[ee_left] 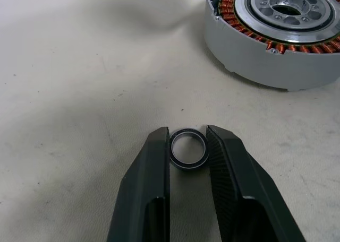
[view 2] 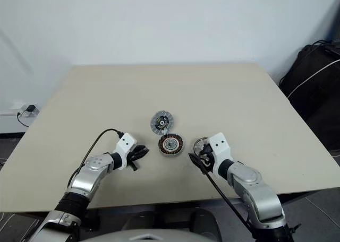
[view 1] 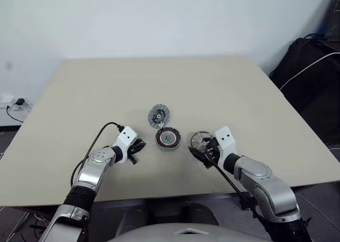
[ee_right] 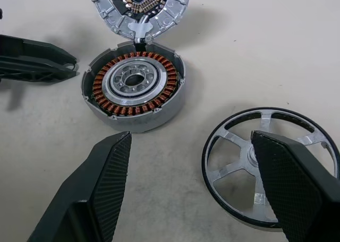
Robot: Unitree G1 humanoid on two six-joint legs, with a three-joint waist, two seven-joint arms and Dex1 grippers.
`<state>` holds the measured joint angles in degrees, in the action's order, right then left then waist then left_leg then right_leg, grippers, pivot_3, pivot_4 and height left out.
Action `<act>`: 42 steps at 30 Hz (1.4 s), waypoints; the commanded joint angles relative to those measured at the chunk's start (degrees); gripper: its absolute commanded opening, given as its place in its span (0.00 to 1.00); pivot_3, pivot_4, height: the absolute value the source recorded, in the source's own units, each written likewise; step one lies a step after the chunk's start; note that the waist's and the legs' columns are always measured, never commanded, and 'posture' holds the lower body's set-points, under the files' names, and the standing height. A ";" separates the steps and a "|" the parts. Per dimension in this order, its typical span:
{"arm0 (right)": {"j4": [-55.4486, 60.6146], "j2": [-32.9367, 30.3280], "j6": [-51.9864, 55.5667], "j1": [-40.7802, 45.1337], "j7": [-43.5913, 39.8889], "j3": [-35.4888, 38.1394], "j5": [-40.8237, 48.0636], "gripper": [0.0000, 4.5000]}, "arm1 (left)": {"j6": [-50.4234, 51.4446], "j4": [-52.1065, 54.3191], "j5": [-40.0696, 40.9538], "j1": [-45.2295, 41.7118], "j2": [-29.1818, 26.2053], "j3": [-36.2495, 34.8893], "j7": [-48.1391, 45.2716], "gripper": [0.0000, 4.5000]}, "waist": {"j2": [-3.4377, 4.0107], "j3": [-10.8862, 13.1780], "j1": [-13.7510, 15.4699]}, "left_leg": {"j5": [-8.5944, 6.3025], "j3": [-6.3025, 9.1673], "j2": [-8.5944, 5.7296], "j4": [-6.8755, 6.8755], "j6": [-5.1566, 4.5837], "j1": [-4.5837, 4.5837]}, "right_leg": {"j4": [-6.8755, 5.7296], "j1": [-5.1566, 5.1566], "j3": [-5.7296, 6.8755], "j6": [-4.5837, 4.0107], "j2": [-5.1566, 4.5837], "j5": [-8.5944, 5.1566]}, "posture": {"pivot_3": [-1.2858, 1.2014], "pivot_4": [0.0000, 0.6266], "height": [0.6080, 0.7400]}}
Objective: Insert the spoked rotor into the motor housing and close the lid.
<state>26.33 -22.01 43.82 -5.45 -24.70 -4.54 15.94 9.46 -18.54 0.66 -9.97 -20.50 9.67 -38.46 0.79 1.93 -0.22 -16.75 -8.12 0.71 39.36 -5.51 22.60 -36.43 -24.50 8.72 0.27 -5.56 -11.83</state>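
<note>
A: Item one, the spoked rotor. Count?

B: One. Thin black rim, silver spokes and hub, flat on the table. It lies just beside the motor housing, on the side toward the robot's right arm, apart from it.

A: Its place against the right gripper?

B: That gripper's two black fingers stand wide apart. One finger hangs over the rotor's hub and spokes and hides part of them; whether it touches cannot be told. The other finger sits on the housing's side of the rotor, over bare table. Nothing is clamped between them.

A: Item two, the motor housing.

B: One. Round and squat, pale grey wall, copper-brown windings in a ring, silver centre facing up. It serves as the landmark for the rest.

A: Item three, the lid.

B: One. Pale grey ribbed disc with a dark centre, lying face up directly beyond the housing, on the side away from the robot. A small tab on its rim meets the housing's edge.

A: Anything further?

B: One small dark ring, on the housing's other side, toward the left arm. The left gripper has its fingers drawn in close against that ring, one on each side, pinching it just above the table.

A: Grippers in total?

B: Two, one on each side of the housing, both near it and neither touching it.
</note>
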 commanded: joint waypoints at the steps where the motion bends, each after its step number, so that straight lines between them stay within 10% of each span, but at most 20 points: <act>1: 1.11 -0.08 -1.35 0.85 0.40 0.17 -0.23 0.85 | 0.05 -0.01 -0.57 -0.49 -0.45 0.06 0.34 0.15 | -0.01 -0.01 -0.01 | 0.00 0.00 0.00 0.00 0.00 0.00 | 0.00 0.00 0.00 0.00 0.00 0.00 | 0.52 0.00 1.00; 14: 0.19 0.02 -1.52 1.43 0.75 -0.03 -0.23 0.85 | 12.38 19.44 13.22 1.20 -2.60 2.62 -17.21 0.15 | -0.02 -0.01 -0.20 | -0.01 0.00 0.00 0.02 -0.02 0.04 | 0.01 -0.01 -0.01 -0.05 0.00 -0.03 | 0.52 0.00 1.00; 26: -0.89 1.09 -2.05 2.19 1.54 -1.37 -0.34 0.85 | 3.76 6.83 2.26 -8.86 8.52 6.58 -1.38 0.15 | -0.07 -0.02 0.13 | -0.03 -0.03 -0.02 0.16 -0.13 0.09 | -0.12 0.11 -0.07 0.26 0.06 0.16 | 0.52 0.00 1.00; 42: -0.64 1.41 -2.25 2.07 1.94 -1.25 -0.30 0.85 | 1.69 0.55 -1.70 -10.50 9.42 8.27 1.69 0.15 | -0.08 -0.01 0.37 | -0.05 -0.01 -0.01 0.27 -0.16 0.09 | -0.27 -0.03 -0.06 0.09 0.01 0.04 | 0.52 0.00 1.00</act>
<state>24.78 -20.72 42.73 -4.07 -22.82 -6.34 15.61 11.96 -18.07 -0.33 -18.79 -11.31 18.01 -37.08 0.71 1.93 0.15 -16.80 -8.13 0.70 39.63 -5.67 22.69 -36.70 -24.54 8.66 0.36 -5.56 -11.78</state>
